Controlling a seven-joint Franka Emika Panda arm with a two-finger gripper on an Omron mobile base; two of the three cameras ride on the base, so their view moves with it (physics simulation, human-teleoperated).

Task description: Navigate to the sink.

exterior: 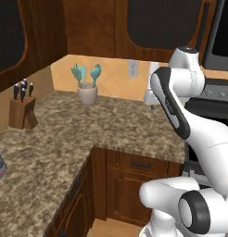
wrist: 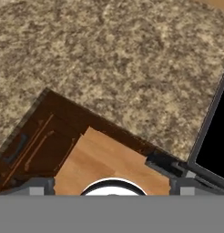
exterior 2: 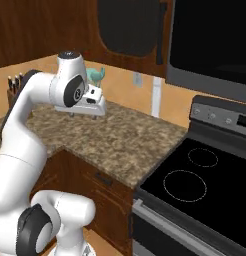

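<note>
The sink is out of view. My gripper [exterior 2: 84,115] hangs over the speckled granite counter [exterior 2: 120,140], near its corner section, with the arm folded above it. In the hand view the two fingertips [wrist: 41,186] stand far apart with nothing between them, so the gripper [wrist: 112,187] is open. Below it lie the counter [wrist: 114,63], dark wood cabinet fronts [wrist: 27,145] and a patch of wooden floor [wrist: 104,164].
A flat black stovetop [exterior 2: 195,185] with ring marks adjoins the counter on the right, under a dark microwave [exterior 2: 215,40]. A knife block [exterior: 22,109] and a white holder of teal utensils [exterior: 87,92] stand near the back wall. The L-shaped counter [exterior: 51,157] wraps left.
</note>
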